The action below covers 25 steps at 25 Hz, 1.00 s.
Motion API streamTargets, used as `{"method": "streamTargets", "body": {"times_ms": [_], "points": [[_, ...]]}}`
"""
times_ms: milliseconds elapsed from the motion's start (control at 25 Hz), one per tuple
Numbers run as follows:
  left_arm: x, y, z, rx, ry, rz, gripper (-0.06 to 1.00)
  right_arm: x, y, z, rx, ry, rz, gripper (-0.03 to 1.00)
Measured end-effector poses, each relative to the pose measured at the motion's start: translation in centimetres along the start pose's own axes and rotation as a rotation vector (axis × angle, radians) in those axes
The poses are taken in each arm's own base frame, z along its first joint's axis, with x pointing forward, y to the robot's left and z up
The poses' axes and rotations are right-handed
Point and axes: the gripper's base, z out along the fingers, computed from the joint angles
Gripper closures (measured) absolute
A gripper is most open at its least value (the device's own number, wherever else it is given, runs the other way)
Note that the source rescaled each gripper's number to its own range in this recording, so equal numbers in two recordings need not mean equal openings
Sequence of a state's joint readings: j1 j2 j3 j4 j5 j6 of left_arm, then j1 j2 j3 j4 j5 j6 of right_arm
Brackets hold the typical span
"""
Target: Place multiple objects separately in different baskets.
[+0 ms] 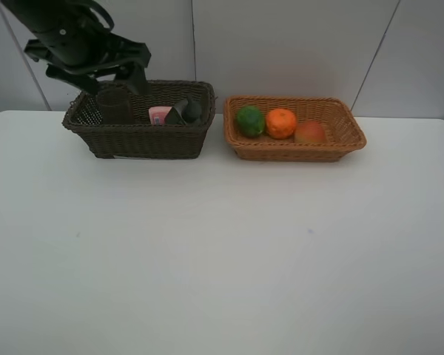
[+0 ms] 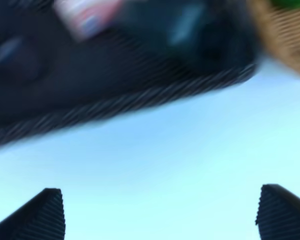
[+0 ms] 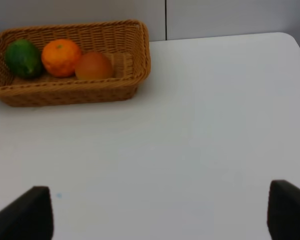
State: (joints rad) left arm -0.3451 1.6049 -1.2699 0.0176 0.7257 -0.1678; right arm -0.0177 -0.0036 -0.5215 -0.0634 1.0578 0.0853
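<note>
The dark brown basket point(image 1: 137, 137) at the back left holds the mauve cup point(image 1: 115, 106), the pink bottle point(image 1: 160, 115) and the dark green pump bottle point(image 1: 183, 111). The light tan basket point(image 1: 340, 140) beside it holds the lime point(image 1: 249, 120), the orange point(image 1: 280, 123) and the reddish-orange fruit point(image 1: 309, 132). My left gripper point(image 1: 122, 78) hovers above the dark basket's left end; in the blurred left wrist view it point(image 2: 162, 215) is open and empty. My right gripper point(image 3: 157, 212) is open and empty over the bare table, well short of the tan basket point(image 3: 140, 60).
The white table point(image 1: 222, 251) stretches in front of both baskets. A grey panelled wall stands right behind the baskets. The right arm is outside the exterior view.
</note>
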Motion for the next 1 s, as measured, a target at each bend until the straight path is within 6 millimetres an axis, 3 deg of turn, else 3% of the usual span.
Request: {"method": "streamTargets", "body": {"times_ms": [160,280,560,1000], "points": [[3.7,3.8,-4.7,-0.056,-0.046,-0.086,-0.05,0.0,0.0,0.0,0.0,0.0,0.0,0.09],[6.4,5.0,-8.5,-0.079,-0.12,-0.096,-0.05,0.0,0.0,0.0,0.0,0.0,0.0,0.09],[12.4,4.9,-15.5,-0.09,-0.229,-0.039,-0.05,0.0,0.0,0.0,0.0,0.0,0.0,0.09],[19.0,4.3,-22.4,-0.089,-0.402,-0.004,-0.05,0.0,0.0,0.0,0.0,0.0,0.0,0.09]]}}
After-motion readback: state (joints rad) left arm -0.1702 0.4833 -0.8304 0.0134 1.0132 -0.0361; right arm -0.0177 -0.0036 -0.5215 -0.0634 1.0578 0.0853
